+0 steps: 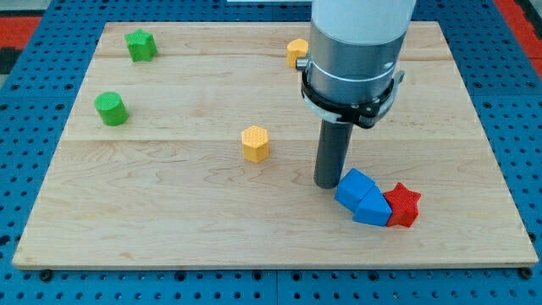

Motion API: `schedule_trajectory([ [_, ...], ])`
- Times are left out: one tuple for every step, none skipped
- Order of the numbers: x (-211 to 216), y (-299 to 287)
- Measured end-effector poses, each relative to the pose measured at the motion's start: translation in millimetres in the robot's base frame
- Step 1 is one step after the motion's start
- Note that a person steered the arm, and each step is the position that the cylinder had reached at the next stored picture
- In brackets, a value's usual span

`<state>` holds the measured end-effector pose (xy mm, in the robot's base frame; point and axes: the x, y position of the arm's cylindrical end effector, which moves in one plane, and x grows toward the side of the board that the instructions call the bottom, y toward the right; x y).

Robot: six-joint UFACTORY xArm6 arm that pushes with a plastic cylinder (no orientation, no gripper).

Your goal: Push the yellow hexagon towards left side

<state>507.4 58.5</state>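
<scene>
Seven blocks sit on the wooden board (169, 212): two green, two yellow, two blue and one red. The green ones are at the frame's upper left, a green star (141, 45) near the board's top edge and a green cylinder (111, 109) below and slightly left of it. One yellow block (295, 52) lies at the top centre, partly hidden behind the arm's grey body (354, 51), so its shape cannot be made out. The other is the yellow hexagon (255, 143), standing alone a little left of the board's centre. The two blue blocks lie at the lower right, touching one another: a blue cube-like block (355, 187) and a blue block (372, 207) whose shape is hard to tell, and the red star (404, 205) rests against the right side of that second one. My tip (327, 185) is a plain dark rod with no jaws to spread or press together; it stands on the board just left of the upper blue block, touching it or nearly so. The yellow hexagon lies to the upper left of my tip, clearly apart from it, with bare wood between. No brand, label or readable writing shows anywhere in the frame.
</scene>
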Motion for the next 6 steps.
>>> schedule_trajectory([
  [-17.5,-65.3],
  [-57.3,-38.5],
  [-77.4,-14.3],
  [-78.7,-34.2],
  [-77.1,-61.2],
  [-78.9,-106.9],
])
